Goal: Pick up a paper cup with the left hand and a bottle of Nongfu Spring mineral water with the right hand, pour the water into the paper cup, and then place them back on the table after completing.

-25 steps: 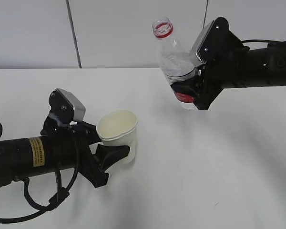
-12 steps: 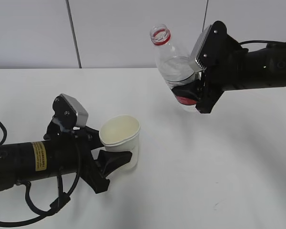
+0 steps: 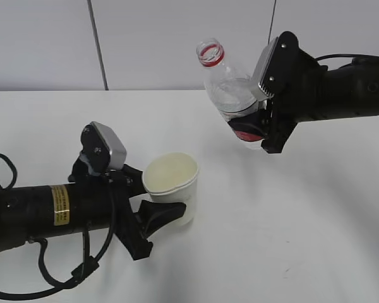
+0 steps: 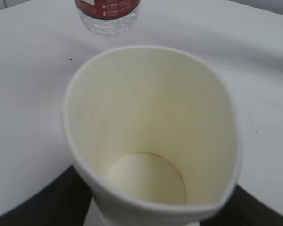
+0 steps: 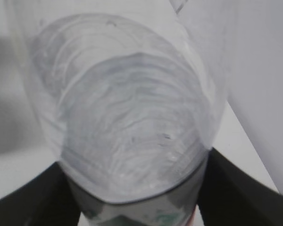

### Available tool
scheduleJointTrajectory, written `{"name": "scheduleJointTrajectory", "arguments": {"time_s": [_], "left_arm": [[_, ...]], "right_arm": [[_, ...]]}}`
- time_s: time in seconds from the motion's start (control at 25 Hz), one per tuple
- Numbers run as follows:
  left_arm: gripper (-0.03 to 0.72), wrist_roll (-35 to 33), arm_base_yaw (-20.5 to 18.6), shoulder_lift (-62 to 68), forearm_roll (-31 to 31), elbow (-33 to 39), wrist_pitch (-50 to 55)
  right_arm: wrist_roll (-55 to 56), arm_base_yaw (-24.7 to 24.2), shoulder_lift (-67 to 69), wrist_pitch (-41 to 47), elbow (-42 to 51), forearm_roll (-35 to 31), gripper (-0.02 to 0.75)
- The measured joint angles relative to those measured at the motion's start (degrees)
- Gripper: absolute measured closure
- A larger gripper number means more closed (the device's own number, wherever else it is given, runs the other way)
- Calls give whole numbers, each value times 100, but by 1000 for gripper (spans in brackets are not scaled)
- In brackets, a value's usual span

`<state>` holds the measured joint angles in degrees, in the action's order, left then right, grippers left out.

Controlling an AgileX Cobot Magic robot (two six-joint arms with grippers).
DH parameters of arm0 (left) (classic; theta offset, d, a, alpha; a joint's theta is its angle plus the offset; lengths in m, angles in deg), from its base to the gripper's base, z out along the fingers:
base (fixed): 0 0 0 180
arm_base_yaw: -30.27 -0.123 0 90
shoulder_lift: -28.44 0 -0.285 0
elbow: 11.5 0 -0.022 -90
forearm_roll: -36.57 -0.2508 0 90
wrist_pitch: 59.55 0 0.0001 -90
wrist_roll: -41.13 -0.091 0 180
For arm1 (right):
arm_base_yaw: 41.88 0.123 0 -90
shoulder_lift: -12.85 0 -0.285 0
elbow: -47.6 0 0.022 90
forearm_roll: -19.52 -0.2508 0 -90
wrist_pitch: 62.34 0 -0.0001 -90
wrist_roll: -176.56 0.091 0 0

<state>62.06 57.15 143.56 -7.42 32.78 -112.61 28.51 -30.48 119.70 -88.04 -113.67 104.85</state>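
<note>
Bottle (image 3: pixel 232 101): uncapped, red label unreadable, tilted left, clamped by right hand (image 3: pixel 263 129) above table (image 3: pixel 290 214).
Paper cup (image 3: pixel 171 185): empty, squeezed by left hand (image 3: pixel 153 211), no sticker.
Room: white wall panels (image 3: pixel 177 38).

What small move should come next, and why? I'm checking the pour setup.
Probably bring the bottle left and lower until its open neck is over the paper cup. The right hand holds it tilted but off to the cup's upper right, and the cup in the left hand looks empty.
</note>
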Motion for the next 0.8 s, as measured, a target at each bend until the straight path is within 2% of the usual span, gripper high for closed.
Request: {"name": "scheduleJointTrajectory", "arguments": {"time_s": [0.2, 0.56, 0.8], "left_arm": [[282, 0, 299, 0, 285, -103, 242], [283, 0, 315, 234, 527, -107, 298], [283, 0, 318, 239, 527, -121, 252]], "right_arm": [[0, 0, 0, 57, 0, 378, 256], [-602, 0, 0, 140, 0, 607, 256], [-1574, 0, 0, 140, 0, 608, 256]]}}
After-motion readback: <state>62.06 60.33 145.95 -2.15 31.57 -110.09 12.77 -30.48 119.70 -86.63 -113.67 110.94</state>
